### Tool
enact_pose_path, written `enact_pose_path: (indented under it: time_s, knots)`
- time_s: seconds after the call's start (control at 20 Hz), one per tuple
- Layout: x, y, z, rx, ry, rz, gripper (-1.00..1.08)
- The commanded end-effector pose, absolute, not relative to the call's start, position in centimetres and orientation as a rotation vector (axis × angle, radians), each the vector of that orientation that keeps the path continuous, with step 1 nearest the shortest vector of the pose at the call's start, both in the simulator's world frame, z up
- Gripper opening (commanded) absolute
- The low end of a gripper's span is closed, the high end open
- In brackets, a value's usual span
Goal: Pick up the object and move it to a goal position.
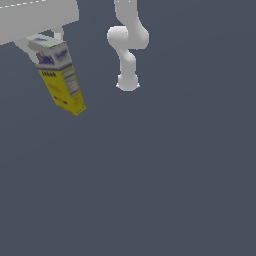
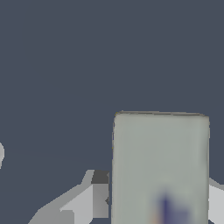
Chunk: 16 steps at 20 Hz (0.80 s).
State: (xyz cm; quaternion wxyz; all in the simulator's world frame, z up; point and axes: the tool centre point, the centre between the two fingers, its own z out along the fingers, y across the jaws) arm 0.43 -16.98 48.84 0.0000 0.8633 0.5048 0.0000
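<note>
The object [image 1: 61,77] is a small carton with a yellow lower body and a white and blue printed top. It hangs tilted, high at the exterior view's upper left, its yellow end pointing down. My gripper [image 1: 44,50] is shut on its white and blue top, with one finger [image 1: 26,49] showing beside it. In the wrist view the carton's pale top face [image 2: 159,166] fills the space between my fingers [image 2: 97,199], close to the camera.
The arm's white links and base [image 1: 128,82] stand at the back centre of the exterior view. Below the carton lies a plain dark grey floor [image 1: 150,190].
</note>
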Motion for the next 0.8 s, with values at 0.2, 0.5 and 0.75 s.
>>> enact_pose_path:
  time_s: [0.2,0.5,0.75]
  knots:
    - [0.9,-18.1,50.4,2.711,1.587,0.000,-1.00]
    - [1.1,-18.6,51.0,2.712,1.586,0.000,-1.00]
    - [1.2,-18.7,51.2,2.712,1.586,0.000,-1.00]
